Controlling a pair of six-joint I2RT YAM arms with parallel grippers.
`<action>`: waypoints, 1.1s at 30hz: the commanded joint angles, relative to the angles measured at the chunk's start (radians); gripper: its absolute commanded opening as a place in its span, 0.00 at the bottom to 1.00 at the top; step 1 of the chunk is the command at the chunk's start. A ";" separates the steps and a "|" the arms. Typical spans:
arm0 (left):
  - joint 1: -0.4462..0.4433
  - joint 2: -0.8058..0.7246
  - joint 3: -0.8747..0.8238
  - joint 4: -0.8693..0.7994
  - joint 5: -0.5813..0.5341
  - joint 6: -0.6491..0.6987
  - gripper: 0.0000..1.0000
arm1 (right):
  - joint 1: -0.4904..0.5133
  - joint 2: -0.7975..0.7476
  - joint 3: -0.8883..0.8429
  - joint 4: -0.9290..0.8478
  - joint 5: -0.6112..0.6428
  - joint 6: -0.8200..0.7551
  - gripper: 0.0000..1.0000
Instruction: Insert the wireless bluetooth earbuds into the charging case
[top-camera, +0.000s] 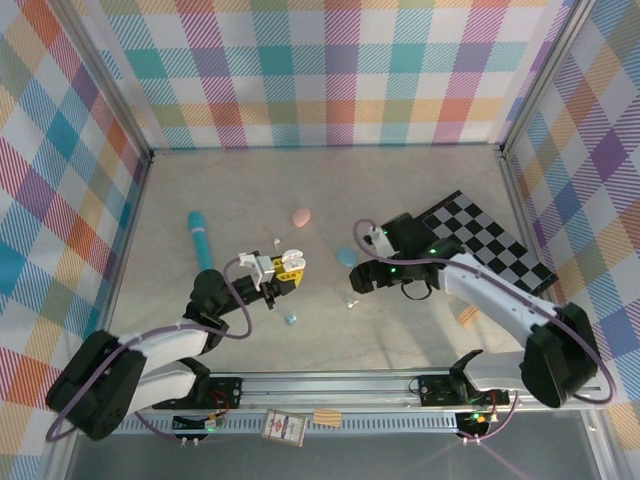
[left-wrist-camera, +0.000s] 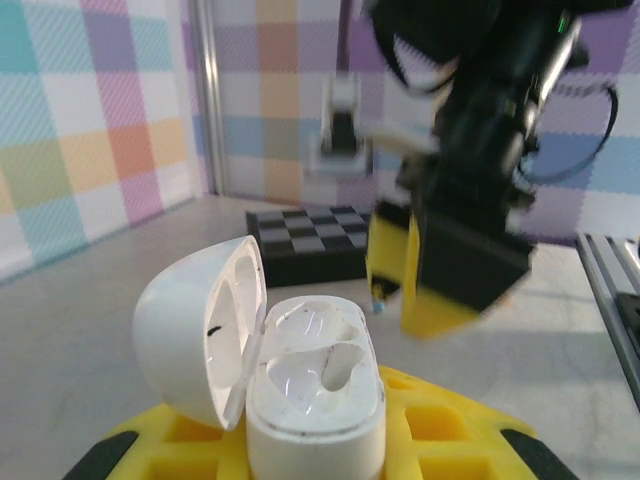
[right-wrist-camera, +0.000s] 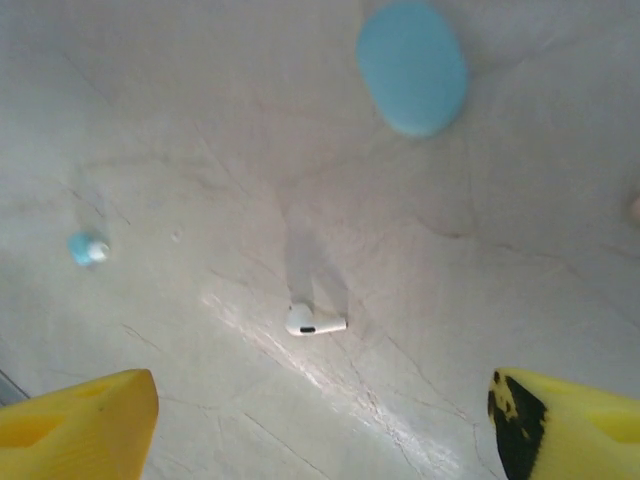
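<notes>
Earbud (right-wrist-camera: 315, 321) is white, short-stemmed, with a dark dot.

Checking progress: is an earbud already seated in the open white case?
No, both wells of the open white case are empty.

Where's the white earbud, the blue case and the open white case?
white earbud (right-wrist-camera: 315, 322): right wrist view, middle of its body.
blue case (right-wrist-camera: 412, 66): right wrist view, middle of its top.
white case (left-wrist-camera: 300, 372): left wrist view, on the socket face of its base.
</notes>
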 joint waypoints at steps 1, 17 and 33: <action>0.013 -0.125 -0.036 -0.078 -0.121 0.017 0.02 | 0.040 0.066 0.051 -0.036 0.035 -0.017 0.81; 0.015 -0.396 0.028 -0.343 -0.157 -0.005 0.00 | 0.070 0.436 0.174 -0.003 -0.102 -0.012 0.75; 0.015 -0.389 0.057 -0.380 -0.137 0.007 0.00 | 0.133 0.362 0.054 -0.007 -0.137 0.061 0.72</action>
